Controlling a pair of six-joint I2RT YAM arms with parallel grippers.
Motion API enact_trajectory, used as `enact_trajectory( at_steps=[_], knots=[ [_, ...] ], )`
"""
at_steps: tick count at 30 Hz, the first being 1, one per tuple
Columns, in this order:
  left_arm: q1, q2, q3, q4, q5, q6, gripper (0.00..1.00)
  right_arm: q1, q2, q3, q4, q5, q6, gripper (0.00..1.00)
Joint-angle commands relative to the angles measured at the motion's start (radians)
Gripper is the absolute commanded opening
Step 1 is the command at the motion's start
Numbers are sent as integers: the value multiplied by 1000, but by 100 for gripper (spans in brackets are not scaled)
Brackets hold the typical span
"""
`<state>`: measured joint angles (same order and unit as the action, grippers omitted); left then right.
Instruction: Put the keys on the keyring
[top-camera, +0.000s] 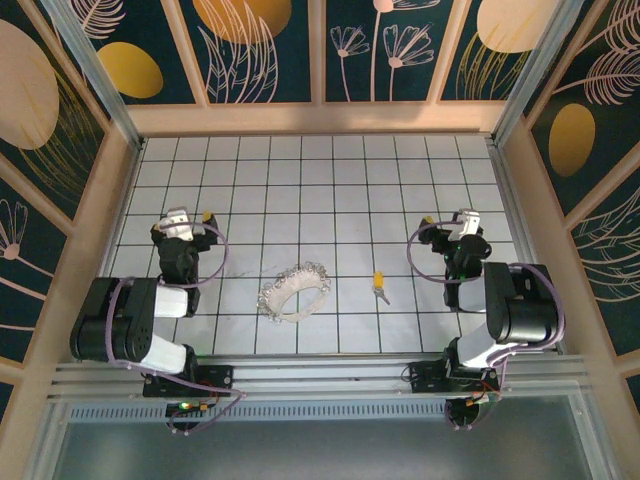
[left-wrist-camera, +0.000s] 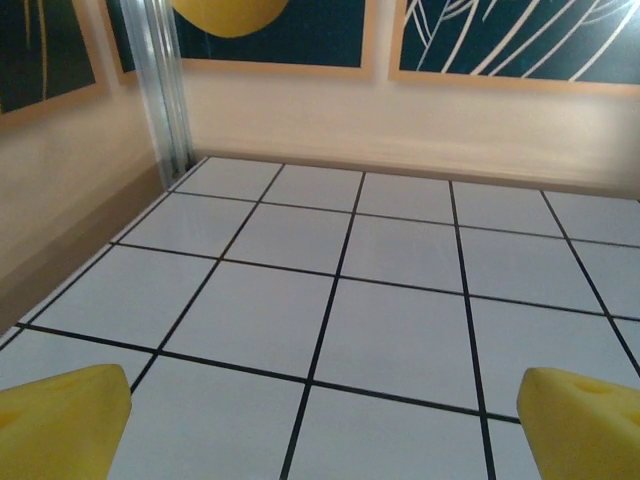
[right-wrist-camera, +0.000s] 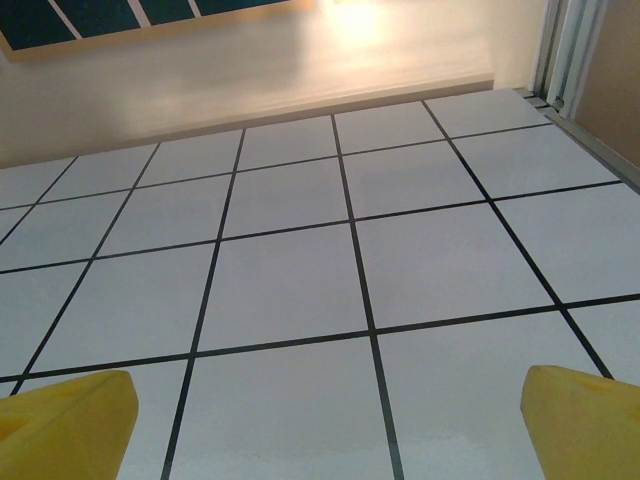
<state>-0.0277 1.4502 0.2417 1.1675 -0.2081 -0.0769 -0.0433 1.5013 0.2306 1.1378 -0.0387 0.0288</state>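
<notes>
While left claw (left-wrist-camera: 322, 422) and right claw (right-wrist-camera: 325, 420) gape wide, keyring (top-camera: 295, 291) and key (top-camera: 379, 286) lie apart on white tiles (top-camera: 340, 180) below floral walls (top-camera: 260, 50).

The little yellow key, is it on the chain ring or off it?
Off. The key lies alone on the table, apart from the chain ring, with bare tiles between them.

We count one key (top-camera: 379, 286), one beaded chain loop (top-camera: 294, 291), and two grippers: the left gripper (top-camera: 190, 217) and the right gripper (top-camera: 447, 221), two yellow fingertips (left-wrist-camera: 60, 420) on each.
</notes>
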Motion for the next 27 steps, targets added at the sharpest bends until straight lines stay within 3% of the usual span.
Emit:
enact_trajectory(
  at_steps=[1, 7, 12, 15, 18, 22, 27],
  knots=[
    [5, -84, 66, -151, -34, -14, 99, -3, -132, 83, -187, 58, 29, 99],
    [6, -186, 165, -385, -41, -52, 99, -3, -263, 228, -523, 86, 178, 99],
    [5, -273, 267, -576, 5, -213, 99, -11, -265, 365, -778, 201, 380, 99],
    [5, -308, 325, -704, 52, -332, 99, -24, -252, 410, -827, 47, 364, 99],
    [3, -347, 346, -798, 149, -422, 99, -3, -262, 421, -856, -96, 347, 89],
    [-2, -422, 309, -882, 268, -502, 99, 98, -254, 444, -953, -193, 329, 81],
    [-47, -513, 239, -929, 328, -599, 98, 312, -253, 399, -983, -199, 377, 78]
  ],
)
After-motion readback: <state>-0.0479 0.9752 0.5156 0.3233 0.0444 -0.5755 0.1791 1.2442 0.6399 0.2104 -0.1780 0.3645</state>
